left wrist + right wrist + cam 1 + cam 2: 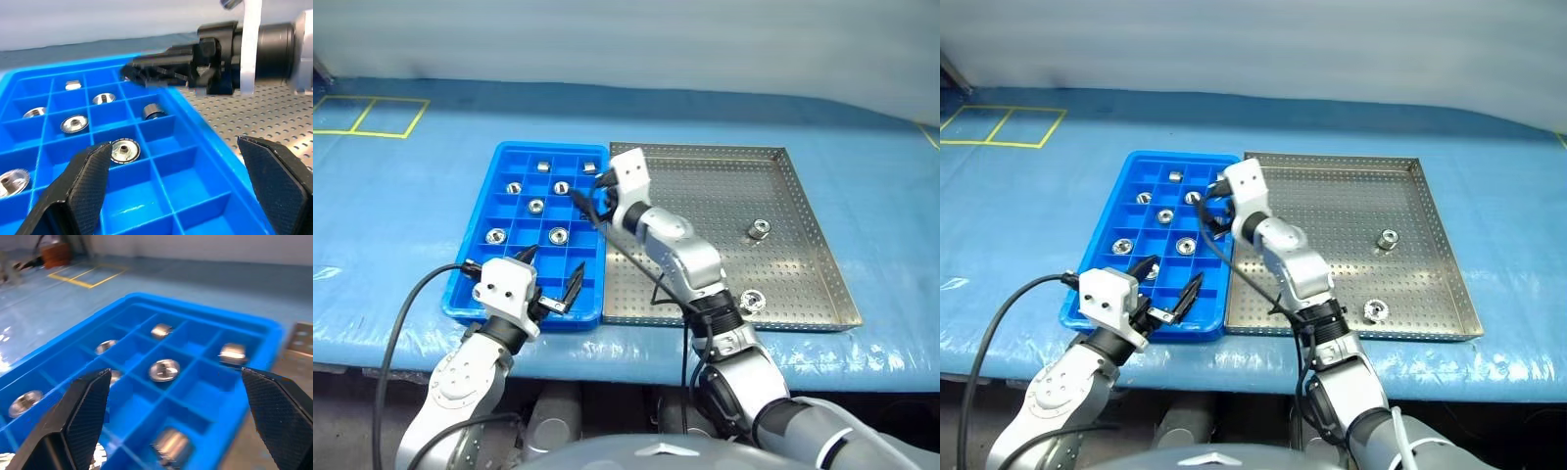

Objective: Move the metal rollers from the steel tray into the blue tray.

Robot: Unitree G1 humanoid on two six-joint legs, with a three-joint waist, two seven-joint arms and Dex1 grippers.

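Steel tray (803,284) holds 2 metal rollers (759,229). Right gripper (590,196), jaws apart and empty, hovers over the blue tray (475,284); left gripper (551,277) gapes too.

The blue tray (475,284), a bright plastic grid of small square compartments, sits flush against the left rim of the steel tray (705,201), which is a big shallow square pan with a perforated floor and a low raised edge. Most of the metal rollers (535,206), shiny little silver cylinders with a hole through the middle, already sit one per compartment in the blue grid's far and middle rows. Two rollers are left on the steel floor, one (759,229) toward the right side and one (753,301) by the near rim.
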